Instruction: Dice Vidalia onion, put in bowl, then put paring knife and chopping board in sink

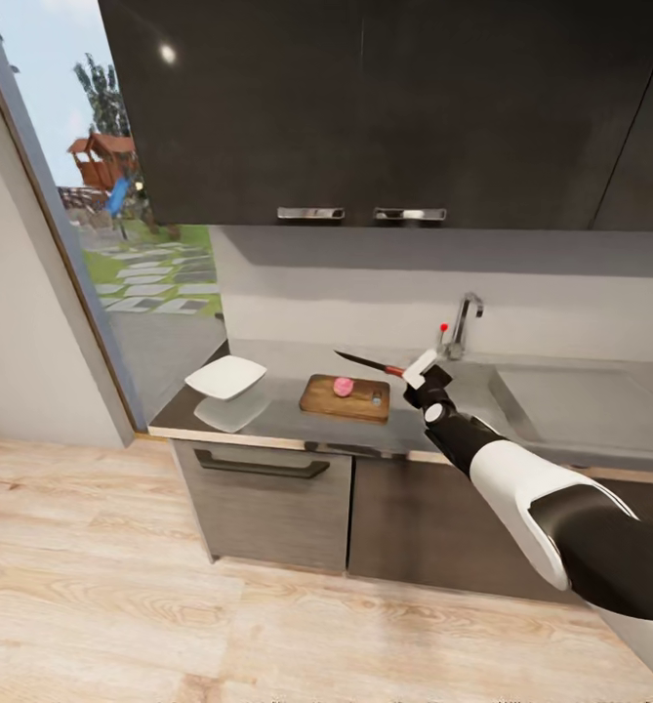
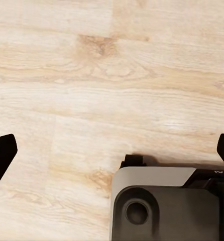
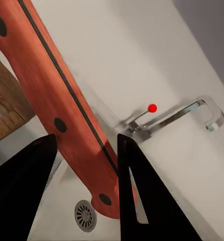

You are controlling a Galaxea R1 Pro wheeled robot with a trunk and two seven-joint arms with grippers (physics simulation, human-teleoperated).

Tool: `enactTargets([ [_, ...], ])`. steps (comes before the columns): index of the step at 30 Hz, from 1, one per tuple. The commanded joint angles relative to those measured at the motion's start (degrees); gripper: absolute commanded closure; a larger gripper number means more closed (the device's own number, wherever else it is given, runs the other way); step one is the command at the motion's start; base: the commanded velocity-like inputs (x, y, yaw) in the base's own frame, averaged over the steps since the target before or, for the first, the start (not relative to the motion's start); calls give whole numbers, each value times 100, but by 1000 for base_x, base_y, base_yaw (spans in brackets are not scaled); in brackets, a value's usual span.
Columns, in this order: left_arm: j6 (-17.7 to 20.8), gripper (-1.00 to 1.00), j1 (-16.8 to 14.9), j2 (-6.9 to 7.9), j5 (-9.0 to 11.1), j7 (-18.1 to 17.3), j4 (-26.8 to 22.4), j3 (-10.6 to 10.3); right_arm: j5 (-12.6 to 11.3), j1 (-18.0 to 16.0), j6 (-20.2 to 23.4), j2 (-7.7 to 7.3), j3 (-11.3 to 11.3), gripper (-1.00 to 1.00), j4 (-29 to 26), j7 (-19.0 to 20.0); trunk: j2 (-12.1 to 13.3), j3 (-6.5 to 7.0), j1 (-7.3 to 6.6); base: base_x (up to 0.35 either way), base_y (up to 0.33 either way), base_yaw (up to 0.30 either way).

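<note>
Vidalia onion (image 1: 344, 387) sits on the chopping board (image 1: 346, 398), on the counter (image 1: 267, 415) left of the sink (image 1: 580, 405).
We see the right tool (image 3: 87, 150) clamped on the paring knife (image 3: 57, 100); it seems off-centre, so pressing down could twist the blade and roll the onion away.

paring knife (image 3: 67, 110): red handle, dark rivets | chopping board (image 1: 346, 397): brown | onion (image 1: 344, 387): pink | bowl (image 1: 225, 376): white | floor (image 2: 112, 75): pale woodgrain

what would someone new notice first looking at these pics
First the right gripper, raised over the countertop and shut on the paring knife, blade pointing out over the chopping board. Then the pink onion on that board, with the white bowl further along.
</note>
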Motion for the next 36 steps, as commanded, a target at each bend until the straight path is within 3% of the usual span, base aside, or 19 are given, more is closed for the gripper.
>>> enactTargets([
  [1, -42, -100, -11, -4, 57, 5, 25, -49, 53, -5, -7, 6, -3, 100, 17, -27, -11, -18, 2, 7, 0, 0],
  [10, -42, -100, -11, -4, 57, 5, 25, -49, 355, -2, -8, 18, -3, 100, 30, -27, -11, -98, 2, 2, 0, 0],
  [20, -42, -100, -11, -4, 57, 5, 25, -49, 374, -2, -11, 19, -3, 100, 31, -27, -11, -190, 2, 36, 0, 0],
  [36, -42, -100, -11, -4, 57, 5, 25, -48, 374, 4, -15, 97, -3, 100, 54, -24, -11, -203, 2, 254, 22, 0],
])
